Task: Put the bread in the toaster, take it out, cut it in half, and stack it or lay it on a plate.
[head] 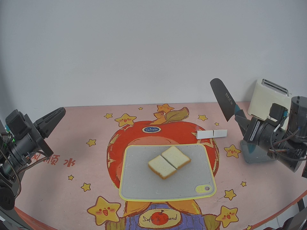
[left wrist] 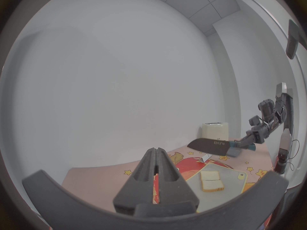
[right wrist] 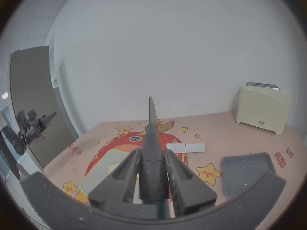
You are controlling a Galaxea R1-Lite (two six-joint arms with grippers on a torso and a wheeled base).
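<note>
Two bread halves (head: 169,161) lie side by side on the grey cutting board (head: 140,182) at the table's middle; they also show as bread halves (left wrist: 211,180). My right gripper (head: 240,116) is raised at the right, shut on the teal handle of a dark-bladed knife (head: 223,98), blade pointing up; from the wrist the knife (right wrist: 152,130) runs out between the fingers (right wrist: 185,179). The cream toaster (head: 268,99) stands at the far right, also seen as the toaster (right wrist: 263,107). A grey plate (right wrist: 245,173) sits near it. My left gripper (left wrist: 156,154) is shut and empty, held above the table's left edge.
A white folded card (head: 211,133) stands behind the cutting board. The pink table (head: 89,163) has a curved front edge and open room on its left side. A plain wall runs behind.
</note>
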